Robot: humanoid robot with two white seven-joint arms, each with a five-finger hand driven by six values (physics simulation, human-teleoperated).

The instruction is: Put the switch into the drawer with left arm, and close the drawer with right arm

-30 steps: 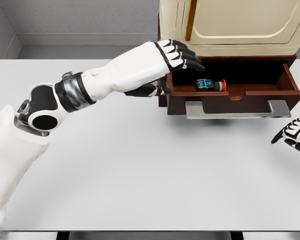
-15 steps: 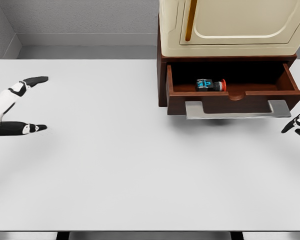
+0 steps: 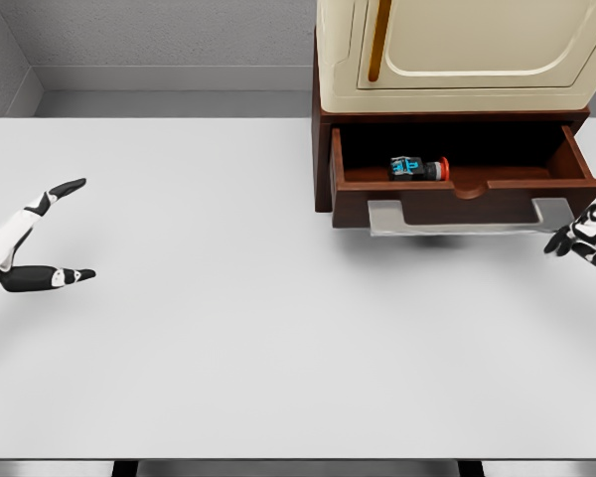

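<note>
While its fingers were spread and held nothing, the left hand [image 3: 25, 248] showed only at the left edge of the head view, low over the white table [image 3: 228, 328], with one dark-tipped finger pointing up and to the right and another lying nearly level below it. It was well apart from everything else on the tabletop. At the opposite edge the right hand [image 3: 586, 237] reached in from the right, its black-and-white fingers loosely parted and empty, just beside the right end of the grey handle [image 3: 467, 216] that ran along the drawer's front; whether a fingertip touched the handle could not be told. The brown wooden drawer [image 3: 467, 184] stood pulled out from the base of a cream-coloured cabinet [image 3: 457, 55] at the far side of the table, right of the middle. Inside the drawer, near its front wall and a little left of its centre, lay the switch [image 3: 417, 168], resting on its side with a blue-and-black body toward the left and a red cap toward the right. A grey wall [image 3: 159, 40] rose behind the table.
</note>
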